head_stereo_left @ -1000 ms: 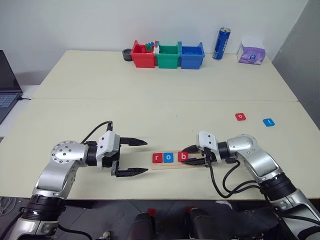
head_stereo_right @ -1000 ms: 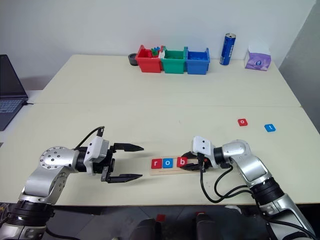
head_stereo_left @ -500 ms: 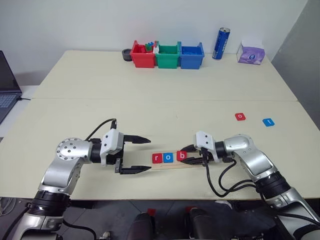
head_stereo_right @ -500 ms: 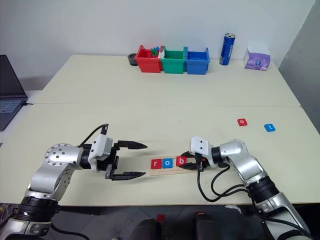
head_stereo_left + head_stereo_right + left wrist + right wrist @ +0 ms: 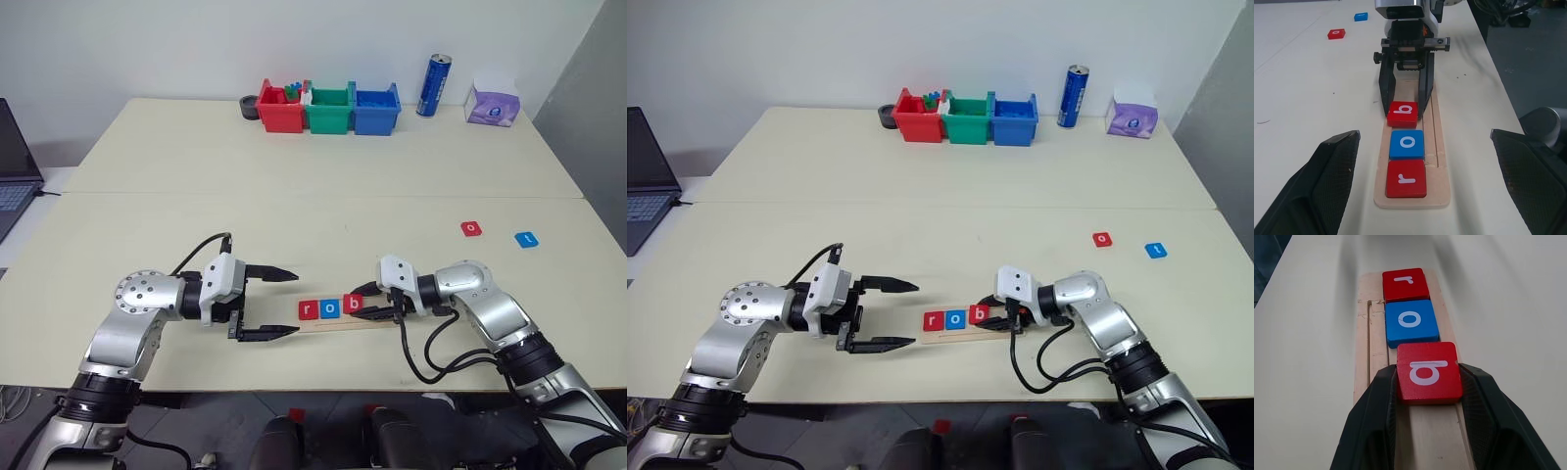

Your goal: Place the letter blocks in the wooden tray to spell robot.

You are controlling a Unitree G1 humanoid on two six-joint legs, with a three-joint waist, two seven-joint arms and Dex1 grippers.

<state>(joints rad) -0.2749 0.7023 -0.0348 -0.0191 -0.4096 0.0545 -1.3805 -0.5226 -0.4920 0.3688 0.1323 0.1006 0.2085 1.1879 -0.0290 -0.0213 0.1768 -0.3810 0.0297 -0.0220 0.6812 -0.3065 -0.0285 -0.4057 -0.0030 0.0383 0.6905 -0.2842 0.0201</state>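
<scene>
The wooden tray lies near the table's front edge. A red "r" block and a blue "o" block sit at its left end. My right gripper is shut on a red "b" block, held slightly tilted over the tray right beside the "o". My left gripper stands open and holds nothing just left of the tray, pointing at it. A red "o" block and a blue "t" block lie loose on the table to the far right.
Red, green and blue bins stand at the back, with a blue can and a purple tissue pack to their right. A laptop sits at the left edge.
The red "b" block, in my right gripper, has come a little closer to the blue "o". My left gripper has edged slightly toward the tray, staying open.
</scene>
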